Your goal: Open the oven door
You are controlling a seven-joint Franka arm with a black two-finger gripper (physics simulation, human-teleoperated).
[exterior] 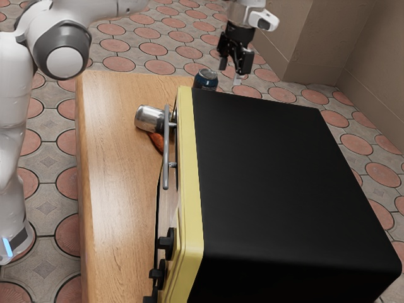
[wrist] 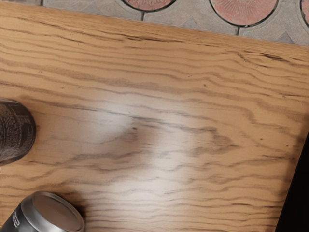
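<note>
Fingers (black, two) (exterior: 243, 62): spread apart, raised beyond the oven's far top corner. Oven: black casing (exterior: 284, 183), yellow front trim (exterior: 190, 189). Door (exterior: 178, 148) seen nearly edge-on, lower than the fingers and toward the exterior view's left; cannot tell from this angle whether it sits fully shut. Grey metal bar handle (exterior: 166, 151) on it, well apart from the fingers.

Surroundings: dark blue can with silver top (exterior: 206, 79), near and below the fingers, by the oven's far corner. Silver metal can (exterior: 150, 118), tilted, farther from the fingers, just beside the handle's far end, in front of the door. Partly hidden orange-red item (exterior: 156, 141) next to that can, also in front of the door. Black knobs (exterior: 165, 243) on the front, farther from the fingers than the handle.

Surface: light brown wooden tabletop (exterior: 113, 189), grain and glare visible below the hand. Room: grey floor with round reddish tiles (exterior: 117, 64); plain beige-brown wall (exterior: 315, 38).
</note>
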